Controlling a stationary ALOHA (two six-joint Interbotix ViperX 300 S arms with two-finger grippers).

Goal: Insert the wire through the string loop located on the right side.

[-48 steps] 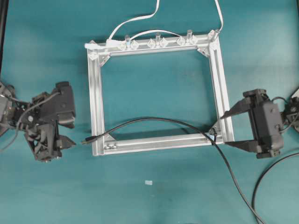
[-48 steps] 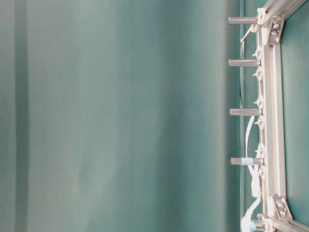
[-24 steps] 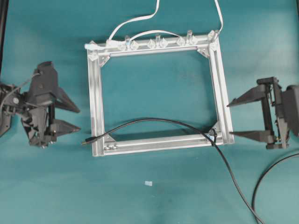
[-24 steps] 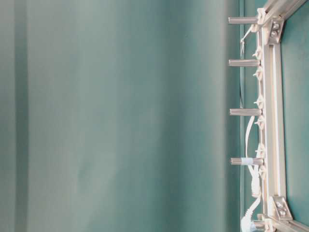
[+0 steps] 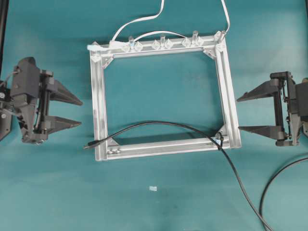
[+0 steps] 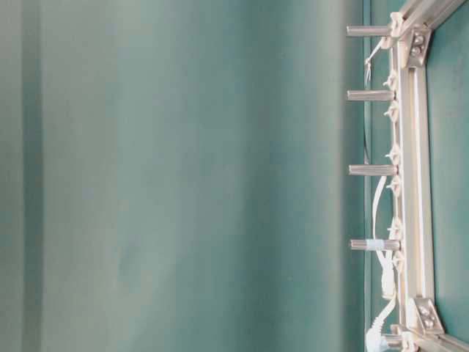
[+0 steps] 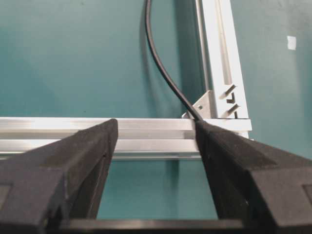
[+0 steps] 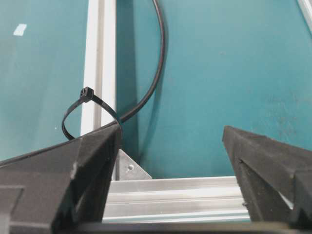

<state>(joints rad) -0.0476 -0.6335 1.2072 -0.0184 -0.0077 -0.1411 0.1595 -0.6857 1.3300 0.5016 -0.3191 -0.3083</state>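
Since the long thin black wire [image 5: 159, 124] already passes the tiny dark string loop [image 8: 78, 109] at the square silver aluminium frame's [image 5: 98, 91] bottom-right corner, plug [image 5: 88, 145] just off the bottom-left corner, I judge the threading done, though I cannot confirm it runs inside the loop. My left gripper [image 5: 72, 111] and right gripper [image 5: 244, 113] hang spread wide, empty, clear of the frame. Next I'd park both arms or check the loop.

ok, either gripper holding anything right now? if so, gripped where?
Nothing held. The left gripper and the right gripper both stand open and empty, outside the frame. The wire lies loose across the frame.
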